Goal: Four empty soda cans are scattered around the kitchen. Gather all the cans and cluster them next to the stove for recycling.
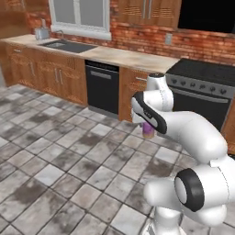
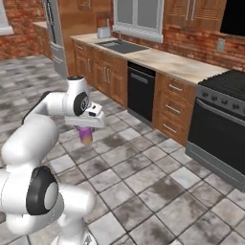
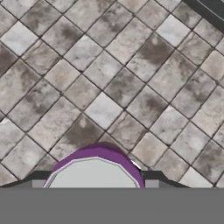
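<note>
My gripper (image 1: 148,127) hangs above the grey tile floor, pointing down, shut on a purple soda can (image 1: 148,133) with an orange-tan base band. From the right base view the soda can (image 2: 86,135) hangs under the gripper (image 2: 86,129), well clear of the floor. Looking down the hand, the soda can's silver top and purple rim (image 3: 94,168) sit between the two fingertips (image 3: 151,183). The stove (image 1: 202,73) stands against the brick wall to the right, black cooktop over a stainless front with knobs; the stove (image 2: 225,110) is also at the right edge there.
A beige counter (image 1: 133,57) runs along the wall left of the stove, over a black dishwasher (image 1: 102,87) and wooden cabinets. A sink (image 1: 69,46) and a toaster (image 1: 41,33) lie further left. A tall fridge (image 2: 55,33) stands at the far left. Open tile floor (image 1: 69,156) surrounds the arm.
</note>
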Robot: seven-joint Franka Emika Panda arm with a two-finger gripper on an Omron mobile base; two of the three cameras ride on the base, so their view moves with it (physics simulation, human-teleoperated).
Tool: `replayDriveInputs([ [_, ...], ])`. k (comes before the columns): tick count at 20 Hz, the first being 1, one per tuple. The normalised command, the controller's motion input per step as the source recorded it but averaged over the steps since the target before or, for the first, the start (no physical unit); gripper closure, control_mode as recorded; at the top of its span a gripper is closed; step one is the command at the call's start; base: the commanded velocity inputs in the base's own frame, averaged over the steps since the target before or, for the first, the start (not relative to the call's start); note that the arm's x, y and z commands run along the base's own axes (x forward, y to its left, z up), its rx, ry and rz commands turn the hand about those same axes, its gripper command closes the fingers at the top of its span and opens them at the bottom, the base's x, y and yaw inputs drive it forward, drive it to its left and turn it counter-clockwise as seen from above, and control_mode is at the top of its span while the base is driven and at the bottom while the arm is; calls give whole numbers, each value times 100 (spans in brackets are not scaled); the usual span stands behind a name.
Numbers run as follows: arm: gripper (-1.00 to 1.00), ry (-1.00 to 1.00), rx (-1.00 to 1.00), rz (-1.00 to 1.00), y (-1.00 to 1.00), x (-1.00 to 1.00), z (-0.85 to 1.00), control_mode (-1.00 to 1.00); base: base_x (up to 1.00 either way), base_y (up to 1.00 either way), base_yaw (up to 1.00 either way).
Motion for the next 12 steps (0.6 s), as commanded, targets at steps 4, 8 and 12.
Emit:
replayDriveInputs([
  [4, 100, 0, 0, 0, 0, 0, 0, 100, 0, -40, -27],
  [8, 100, 0, 0, 0, 0, 0, 0, 100, 0, -44, -28],
  [12, 100, 0, 0, 0, 0, 0, 0, 100, 0, -54, -30],
])
